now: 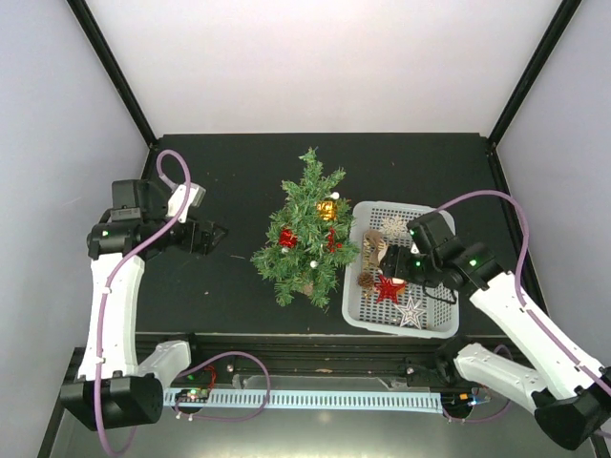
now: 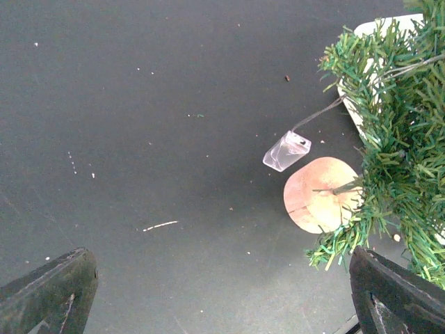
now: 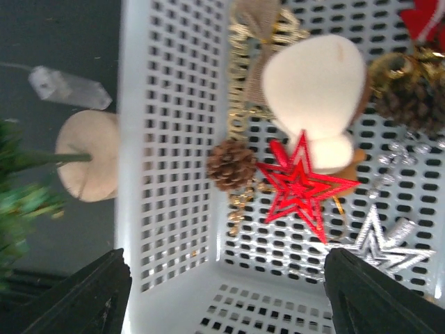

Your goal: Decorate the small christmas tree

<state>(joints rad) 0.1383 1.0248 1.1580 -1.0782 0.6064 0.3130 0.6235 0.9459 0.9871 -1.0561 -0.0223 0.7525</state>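
Needles are bristling green on small christmas tree (image 1: 307,229), red + gold ornaments (image 1: 286,238) hanging; it's standing on tabletop (image 1: 229,172) just left of white basket (image 1: 353,298). Left end effector (image 2: 219,278) & right end effector (image 3: 224,268) are gaping wide, empty.

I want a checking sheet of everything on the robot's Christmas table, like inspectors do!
Surface: black table, a few pale specks.
Job's things: small christmas tree beside the white basket, red ornaments and a gold gift box already on it; basket holds red star, silver star, pine cone.
Clutter: clear plastic box on a wire by the tree's base.
Grippers: left gripper open, empty, over bare table; right gripper open, empty, above basket.
Cables: purple cables, one loop on each side.
Surroundings: white walls, black frame posts.
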